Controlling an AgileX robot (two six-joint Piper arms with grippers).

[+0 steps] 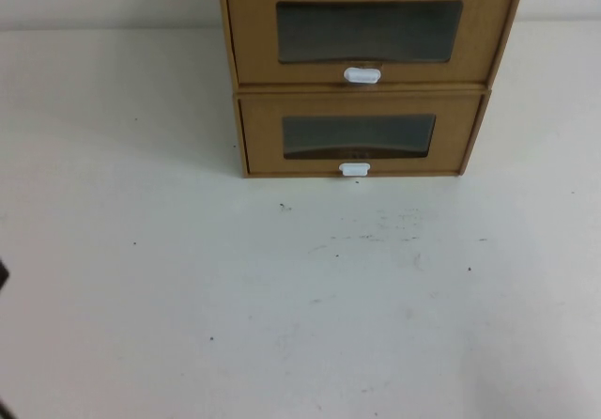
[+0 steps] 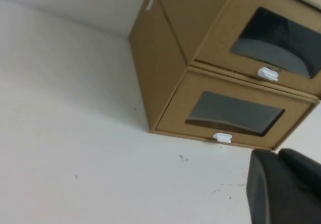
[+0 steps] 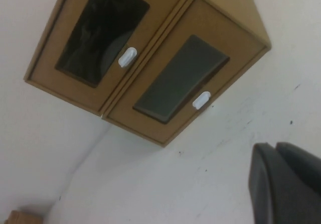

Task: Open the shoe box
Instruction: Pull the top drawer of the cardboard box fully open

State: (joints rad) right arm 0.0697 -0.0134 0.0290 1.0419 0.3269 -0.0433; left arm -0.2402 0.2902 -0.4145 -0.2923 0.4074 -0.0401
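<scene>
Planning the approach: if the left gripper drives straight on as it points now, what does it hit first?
Likely the lower shoe box, near its white handle; depth unclear, only table between. The left gripper hovers shut short of it; the right gripper, also shut, hovers over the table too.

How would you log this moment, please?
shoe boxes: two stacked, both closed | left end effector: shut, empty, short of boxes | right end effector: shut, empty, short of boxes

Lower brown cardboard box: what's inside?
Lower brown cardboard box: its dark window shows only a dim curved shape; the rest is hidden behind the closed front. Left gripper and right gripper hang shut, short of it.
</scene>
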